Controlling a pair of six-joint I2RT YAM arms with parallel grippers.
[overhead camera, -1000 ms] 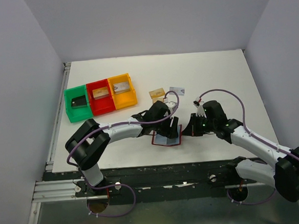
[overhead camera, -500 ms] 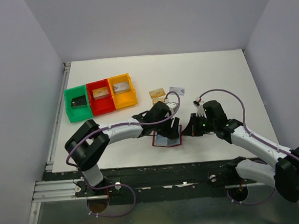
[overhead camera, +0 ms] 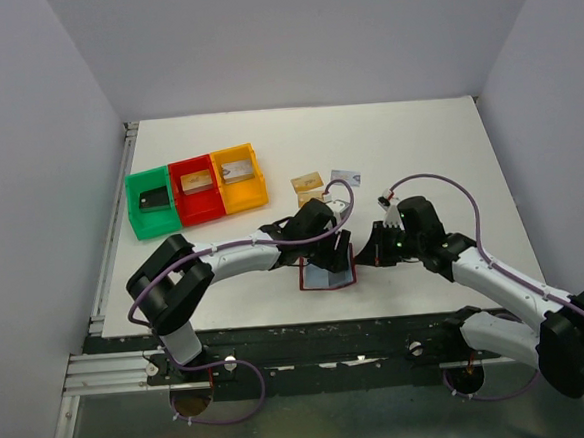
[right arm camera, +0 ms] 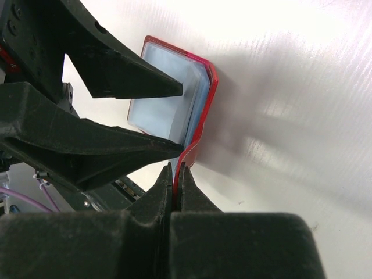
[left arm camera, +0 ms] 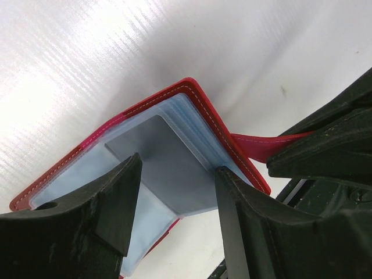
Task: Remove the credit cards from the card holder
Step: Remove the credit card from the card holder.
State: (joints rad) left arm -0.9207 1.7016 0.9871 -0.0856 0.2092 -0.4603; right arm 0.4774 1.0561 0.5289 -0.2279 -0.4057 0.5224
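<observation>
Where left tool point(overhead camera: 338, 251), wallet point(overhead camera: 321, 275); bins point(overhead camera: 248, 200) aside

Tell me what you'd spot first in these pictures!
The open red card holder at the front of the table, pinched by its tab in the shut right gripper. The left gripper straddles a pale card in it. At the left sit three bright bins.

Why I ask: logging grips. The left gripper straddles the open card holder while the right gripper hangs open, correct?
No: the right gripper is shut on the card holder's red tab, per the right wrist view. The left gripper does straddle it.
</observation>
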